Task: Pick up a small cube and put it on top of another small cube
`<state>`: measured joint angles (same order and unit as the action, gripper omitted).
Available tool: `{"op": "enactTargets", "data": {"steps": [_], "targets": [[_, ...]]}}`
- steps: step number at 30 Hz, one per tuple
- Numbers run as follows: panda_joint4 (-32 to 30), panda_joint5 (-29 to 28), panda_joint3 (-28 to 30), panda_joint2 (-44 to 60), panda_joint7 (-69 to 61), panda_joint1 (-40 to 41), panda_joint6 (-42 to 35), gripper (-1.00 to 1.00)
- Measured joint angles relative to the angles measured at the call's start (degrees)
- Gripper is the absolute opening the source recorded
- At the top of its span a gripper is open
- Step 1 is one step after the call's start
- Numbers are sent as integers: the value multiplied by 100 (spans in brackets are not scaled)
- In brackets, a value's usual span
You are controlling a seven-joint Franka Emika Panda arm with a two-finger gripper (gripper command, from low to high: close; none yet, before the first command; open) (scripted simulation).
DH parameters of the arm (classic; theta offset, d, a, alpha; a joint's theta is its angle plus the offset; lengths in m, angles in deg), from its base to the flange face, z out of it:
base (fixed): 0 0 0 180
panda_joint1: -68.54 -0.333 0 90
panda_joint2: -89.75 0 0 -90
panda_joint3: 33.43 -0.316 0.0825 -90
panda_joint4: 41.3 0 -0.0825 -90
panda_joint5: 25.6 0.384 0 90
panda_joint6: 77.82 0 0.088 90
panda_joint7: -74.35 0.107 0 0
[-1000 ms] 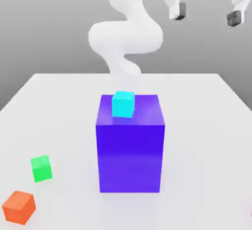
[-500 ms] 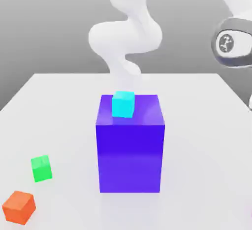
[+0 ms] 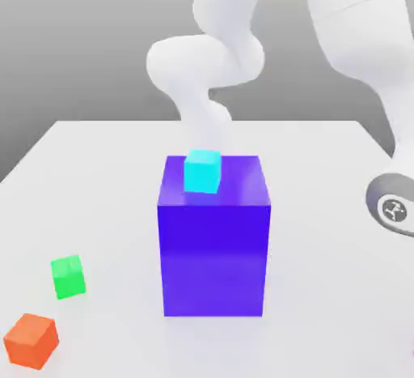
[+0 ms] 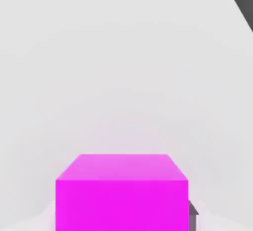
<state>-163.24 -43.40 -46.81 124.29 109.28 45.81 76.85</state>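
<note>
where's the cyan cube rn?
In the exterior view the cyan cube sits on top of the big blue-violet block at mid-table, about midway between the block's front and back edges, slightly toward the exterior view's left of the block's centre.

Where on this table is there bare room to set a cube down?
Bare table lies behind and beside the big blue block; more between it and the green cube. Crowded: the near corner with the green and orange cube, and the arm's side.
</note>
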Motion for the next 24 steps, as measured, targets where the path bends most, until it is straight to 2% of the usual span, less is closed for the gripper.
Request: {"op": "enactTargets", "data": {"steps": [7, 16, 21, 24], "targets": [[-224, 414, -295, -1007, -598, 474, -581, -100], [-1151, 758, 399, -2112, -2459, 2152, -416, -100], [-1713, 1118, 908, -2743, -3635, 3006, -290, -100], [-2096, 1432, 1315, -3169, -4533, 3885, -209, -100]]}}
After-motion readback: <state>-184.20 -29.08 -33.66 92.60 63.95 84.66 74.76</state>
